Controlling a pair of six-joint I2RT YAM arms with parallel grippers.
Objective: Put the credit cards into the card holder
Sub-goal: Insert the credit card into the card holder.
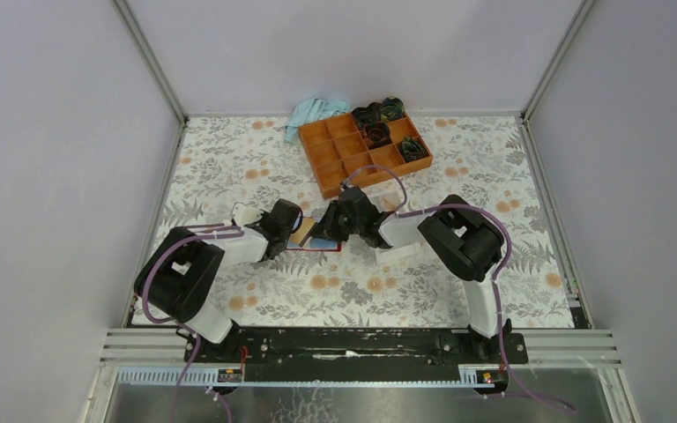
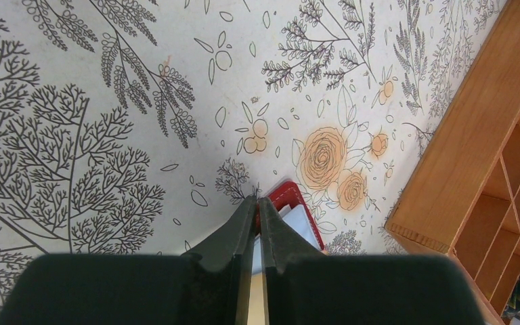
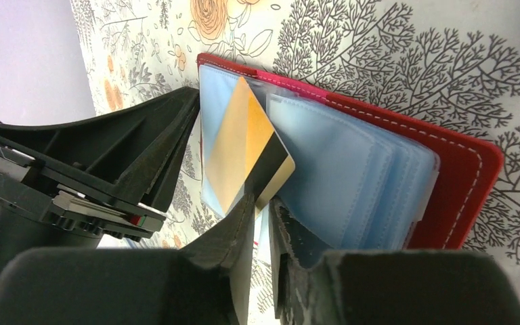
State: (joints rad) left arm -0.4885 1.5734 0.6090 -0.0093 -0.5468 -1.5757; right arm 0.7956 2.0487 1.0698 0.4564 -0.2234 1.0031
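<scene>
While the right jaws pinch a gold credit card [image 3: 244,142] at the open red card holder [image 3: 467,176], left jaws clamp its edge on the floral desk [image 1: 458,176]; grey walls [image 1: 53,132] around.

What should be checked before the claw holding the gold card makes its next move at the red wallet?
1. Right claw grips the gold card: ok, pinched at a lower corner.
2. Card holder lies open with its clear sleeves exposed: ok.
3. Left claw steadies the holder: ok, shut on its red edge.
4. Card lined up square with a sleeve: not ok, it sits tilted.
5. Card's leading edge inside a sleeve: cannot tell.
</scene>
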